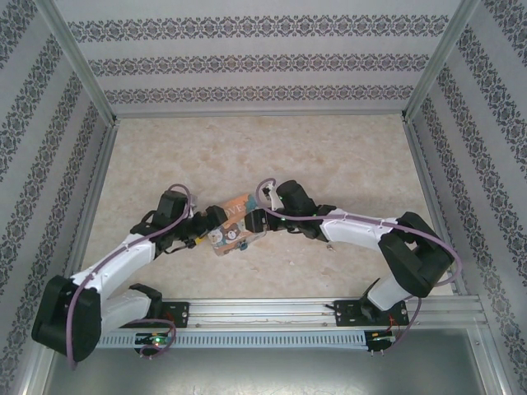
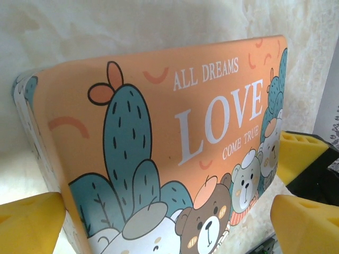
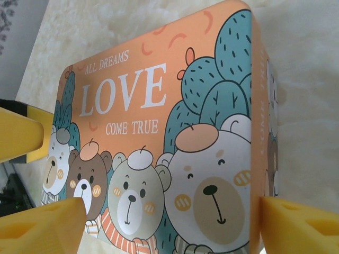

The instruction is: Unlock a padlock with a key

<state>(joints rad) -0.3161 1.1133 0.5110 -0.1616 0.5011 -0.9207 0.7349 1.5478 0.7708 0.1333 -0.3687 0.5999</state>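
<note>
Mid-table, between both arms: orange rectangular "LOVE" box with cartoon bears (image 1: 235,220)
Left gripper (image 2: 169,225): spread wide, astride the box
Right gripper (image 3: 172,227): fingers flank the box — grip cannot be told
Blue-teal padlock: whereabouts cannot be told

- Orange box lid (image 2: 159,132), top line: "ALL DREAMS" in small white capitals.
- Same lid, centre line: "LOVE" in large white capitals.
- Same lid, bottom line: "COME TRUE" in small white capitals, below "LOVE".

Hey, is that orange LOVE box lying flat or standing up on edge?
Lying flat: the orange LOVE box rests on the table, its printed face turned up toward the top camera.
</note>
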